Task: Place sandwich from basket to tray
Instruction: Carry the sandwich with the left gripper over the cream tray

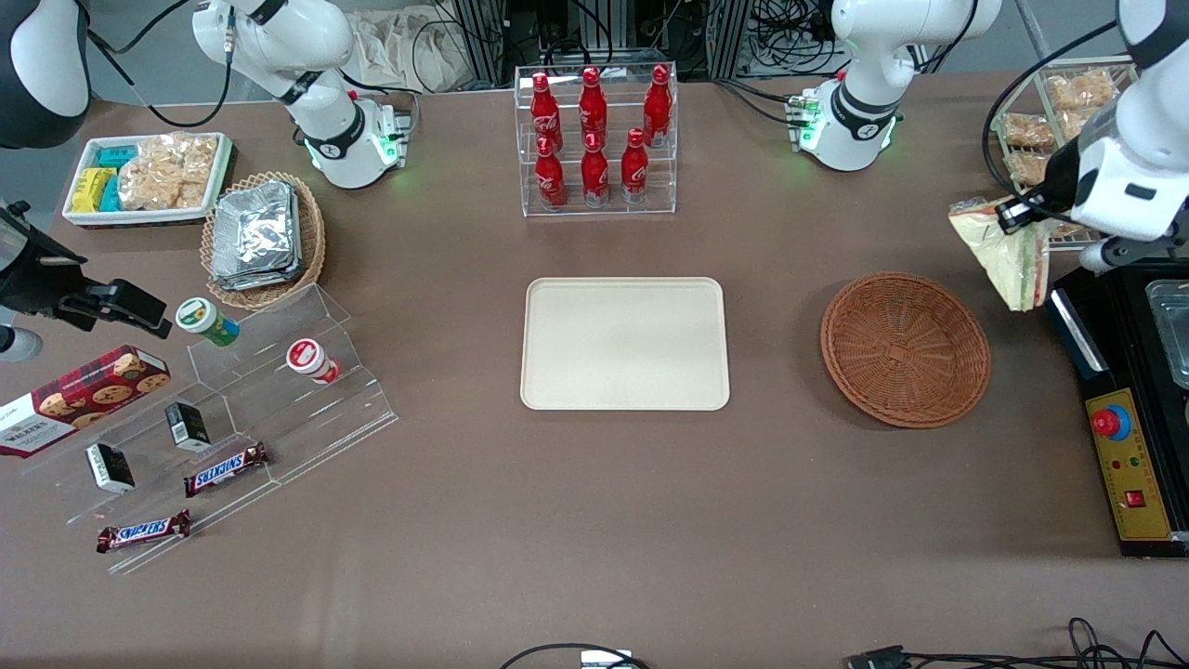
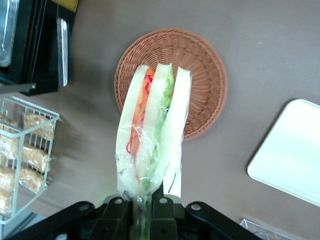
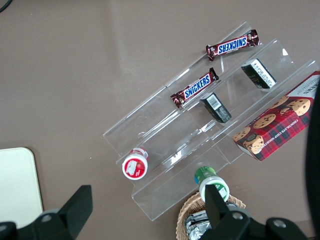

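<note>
- Table (image 1: 594,520): big brown top, everything sits on it.
- Tray (image 1: 624,344): cream, flat, in the middle of the table w/ nothing on it. Also seen in the wrist view (image 2: 292,155).
- Basket (image 1: 906,348): round, red-brown, woven, w/ nothing in it. Sits beside the tray, toward the working arm's end. Apart from the tray, bare table between them.
- Bottle rack (image 1: 596,139): clear, w/ red bottles, farther from the front cam than the tray.
- Sandwich (image 1: 1003,251): up in the air, not in the basket, not on the tray. It hangs near the working arm's end of the table, higher than the basket & a bit off to its side. Wrist view shows the sandwich (image 2: 152,130) w/ pale bread, orange & green layers, clear wrap, & the basket (image 2: 200,65) under it, lower down.
- Gripper (image 2: 141,204): the 2 fingers are pressed in on one end of the sandwich, pinching it. The rest of the sandwich sticks out past the fingers. In the front view the gripper (image 1: 1017,216) is at the top end of the sandwich, & the sandwich hangs down from it.
</note>
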Available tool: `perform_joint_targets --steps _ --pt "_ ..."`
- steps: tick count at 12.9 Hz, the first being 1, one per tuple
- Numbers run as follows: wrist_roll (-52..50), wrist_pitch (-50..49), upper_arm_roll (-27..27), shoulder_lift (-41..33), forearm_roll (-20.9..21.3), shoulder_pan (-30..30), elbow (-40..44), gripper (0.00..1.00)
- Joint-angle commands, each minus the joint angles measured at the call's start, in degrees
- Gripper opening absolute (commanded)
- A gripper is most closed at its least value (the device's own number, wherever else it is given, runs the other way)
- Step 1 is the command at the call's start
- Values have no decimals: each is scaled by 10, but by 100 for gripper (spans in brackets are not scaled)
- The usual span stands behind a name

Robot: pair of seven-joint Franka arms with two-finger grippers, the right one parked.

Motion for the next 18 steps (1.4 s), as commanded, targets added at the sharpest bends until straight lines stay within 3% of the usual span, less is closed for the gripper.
perform_joint_targets --steps 1,7,10,15,18 --pt "1 -25 -66 30 -4 -5 57 0" --pt "-142 -42 -277 116 -19 -6 144 0" --pt "-161 -6 -290 142 -26 -10 127 0" --pt "-221 186 -290 187 -17 -15 -21 0" --pt "-237 264 -290 257 19 -28 -48 0"
